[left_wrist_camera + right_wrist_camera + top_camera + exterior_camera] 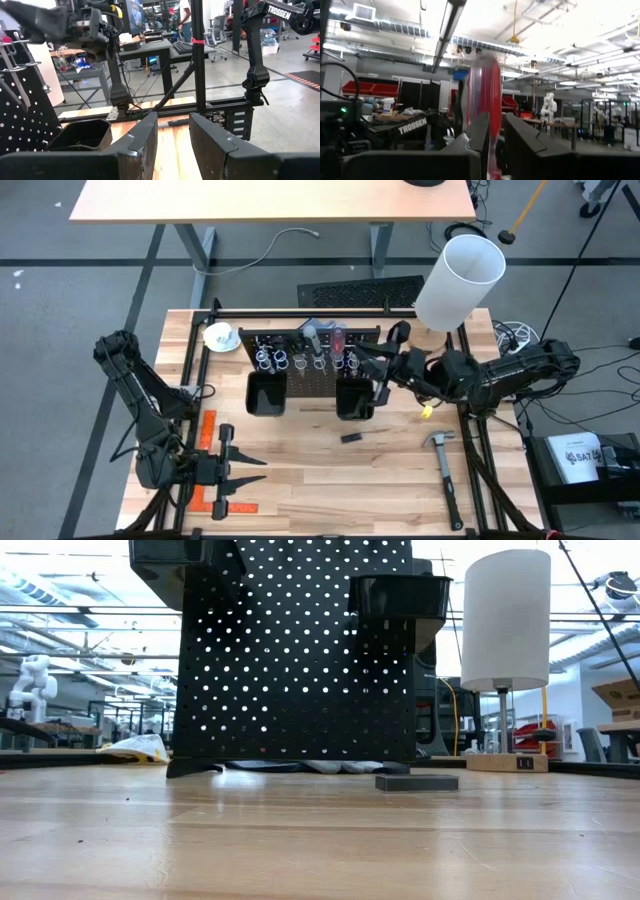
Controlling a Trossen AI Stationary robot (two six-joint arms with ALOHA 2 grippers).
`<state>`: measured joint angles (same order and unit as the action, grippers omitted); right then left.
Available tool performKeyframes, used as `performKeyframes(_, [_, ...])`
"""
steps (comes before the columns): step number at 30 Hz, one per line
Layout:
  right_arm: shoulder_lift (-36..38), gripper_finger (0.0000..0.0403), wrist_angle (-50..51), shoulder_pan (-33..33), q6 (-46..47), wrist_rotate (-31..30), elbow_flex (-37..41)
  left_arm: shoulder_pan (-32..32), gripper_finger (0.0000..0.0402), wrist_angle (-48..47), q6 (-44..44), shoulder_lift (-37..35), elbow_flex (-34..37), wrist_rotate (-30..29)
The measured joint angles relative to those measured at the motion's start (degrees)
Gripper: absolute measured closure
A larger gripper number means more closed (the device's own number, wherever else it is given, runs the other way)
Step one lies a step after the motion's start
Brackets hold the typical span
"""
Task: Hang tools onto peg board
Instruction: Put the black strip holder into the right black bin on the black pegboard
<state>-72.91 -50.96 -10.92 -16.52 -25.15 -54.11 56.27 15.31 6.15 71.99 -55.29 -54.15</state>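
High view: we list a wooden table (330, 480) carrying the peg board (310, 360) near its far edge, with a row of wire ring holders (300, 362) along it and two black square bins, the left bin (266, 394) and the right bin (356, 400). We cannot tell what either bin contains. A red-handled screwdriver (339, 340) stands at the board's right part. The right gripper (372, 362) is at the board's right end beside that tool. The left gripper (250, 470) is held high over the near left of the table, holding nothing. Loose on the table: a hammer (445, 465), a small dark block (351, 438), an orange square ruler (215, 480). A white cylinder (458, 282) stands at the far right corner.

Low view: we see the perforated board's panel, two bins high on it, the dark block, the white cylinder.

Left wrist view: its fingers (145, 137) stand parted, empty; one bin shows an empty-looking mouth.

Right wrist view: the red handle sits between its fingers (480, 132), narrowly parted; we cannot tell whether they grip it.
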Motion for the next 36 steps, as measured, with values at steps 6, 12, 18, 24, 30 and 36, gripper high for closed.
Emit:
performKeyframes(6, [3.93, 0.0351, -0.10, -3.17, -3.07, 0.15, 0.00, 0.00, 0.0281, -1.12, -1.02, 0.00, 0.00, -0.02])
performKeyframes(12, [9.27, 0.0351, 5.57, -7.04, -2.79, 8.68, -0.03, 0.00, 0.0281, -1.51, -1.36, 0.02, 0.00, -0.02])
performKeyframes(18, [10.26, 0.0351, 14.98, -13.37, -7.09, 12.02, -0.04, 0.00, 0.0281, -1.54, -1.43, 0.02, 0.00, -0.03])
performKeyframes(24, [7.02, 0.0351, 19.83, -18.40, -5.01, 11.39, -0.04, 0.00, 0.0281, -1.77, -1.53, 0.02, 0.00, -0.04])
performKeyframes(30, [1.69, 0.0351, 24.04, -25.24, -4.76, 4.24, -0.04, 0.00, 0.0281, -2.02, -1.53, 0.02, 0.00, -0.06])
performKeyframes(36, [-3.83, 0.0351, 26.49, -30.37, -0.16, -3.19, -0.04, 0.00, 0.0281, -2.17, -1.51, 0.44, 0.00, -0.09])
